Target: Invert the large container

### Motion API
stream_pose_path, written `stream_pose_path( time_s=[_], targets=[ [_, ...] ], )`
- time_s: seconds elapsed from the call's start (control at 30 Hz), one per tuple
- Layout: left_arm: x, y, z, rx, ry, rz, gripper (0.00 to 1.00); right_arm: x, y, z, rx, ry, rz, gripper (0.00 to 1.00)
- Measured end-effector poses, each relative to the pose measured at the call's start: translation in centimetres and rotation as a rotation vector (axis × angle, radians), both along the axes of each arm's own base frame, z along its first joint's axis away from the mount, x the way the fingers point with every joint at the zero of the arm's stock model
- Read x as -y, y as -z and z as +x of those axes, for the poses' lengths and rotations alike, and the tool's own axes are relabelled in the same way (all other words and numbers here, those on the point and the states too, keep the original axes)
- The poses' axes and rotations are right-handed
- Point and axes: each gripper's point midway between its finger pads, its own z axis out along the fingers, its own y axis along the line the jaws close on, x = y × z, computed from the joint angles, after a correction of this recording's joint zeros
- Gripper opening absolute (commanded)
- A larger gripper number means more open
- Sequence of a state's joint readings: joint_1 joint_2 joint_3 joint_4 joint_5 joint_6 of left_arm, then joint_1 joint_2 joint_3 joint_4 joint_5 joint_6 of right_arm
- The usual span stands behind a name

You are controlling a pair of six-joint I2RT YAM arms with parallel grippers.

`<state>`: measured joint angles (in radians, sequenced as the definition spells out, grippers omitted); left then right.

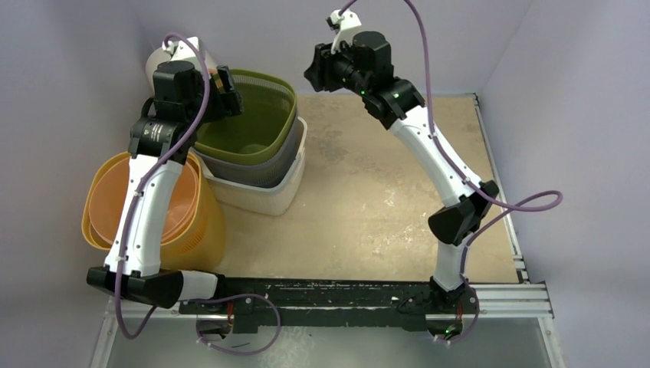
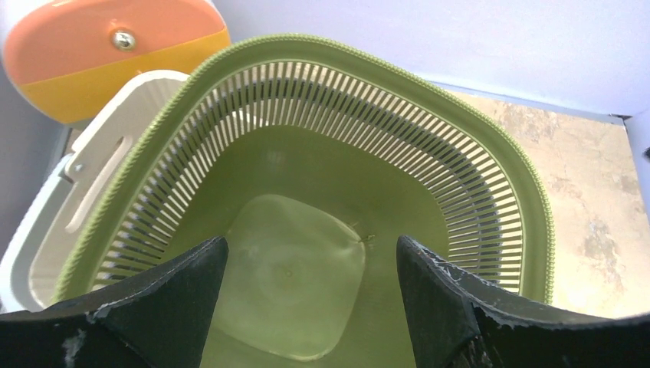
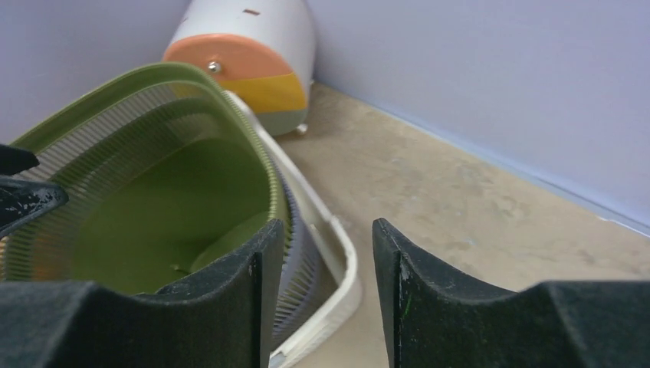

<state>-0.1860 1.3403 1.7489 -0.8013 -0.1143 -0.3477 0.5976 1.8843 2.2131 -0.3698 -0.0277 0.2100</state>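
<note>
A green slotted basket (image 1: 257, 115) sits upright, nested in a grey slotted basket (image 1: 270, 165), which sits in a white container (image 1: 260, 198). A large orange basket (image 1: 188, 211) stands upright at the left, partly hidden by my left arm. My left gripper (image 1: 224, 96) is open and empty over the green basket's left rim; its view looks down into the green basket (image 2: 306, 153) between the open fingers (image 2: 310, 245). My right gripper (image 1: 314, 73) is open and empty, raised to the right of the stack, with the green rim (image 3: 153, 199) and white container (image 3: 337, 264) ahead of it (image 3: 326, 230).
A white round container with an orange and yellow end (image 1: 157, 61) lies in the back left corner, also seen from the left wrist (image 2: 107, 46) and right wrist (image 3: 245, 54). Purple walls close the back and sides. Bare tan tabletop (image 1: 383, 199) lies right of the stack.
</note>
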Motion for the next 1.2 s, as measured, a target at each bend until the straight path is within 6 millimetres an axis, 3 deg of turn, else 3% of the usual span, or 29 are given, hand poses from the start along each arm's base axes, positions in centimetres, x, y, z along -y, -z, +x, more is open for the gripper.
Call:
stream_pose_path(
  time_s=[0.33, 0.6, 0.97, 1.2],
  targets=[
    [-2.7, -4.0, -3.0, 0.117, -0.110, 0.018, 0.78, -5.3, 2.9, -2.0, -0.098, -0.121, 0.008, 0.49],
    [-3.3, -4.8, -4.0, 0.142, -0.136, 0.020, 0.78, -7.9, 3.5, -2.9, -0.112, -0.165, 0.008, 0.47],
    [-3.9, -5.5, -5.6, 0.164, -0.150, 0.018, 0.78, -6.4, 3.9, -2.0, -0.080, -0.030, -0.087, 0.49],
    [-3.9, -4.5, -5.5, 0.138, -0.154, 0.027, 0.78, -5.1, 4.8, -1.4, -0.078, 0.025, -0.150, 0.51]
  ],
)
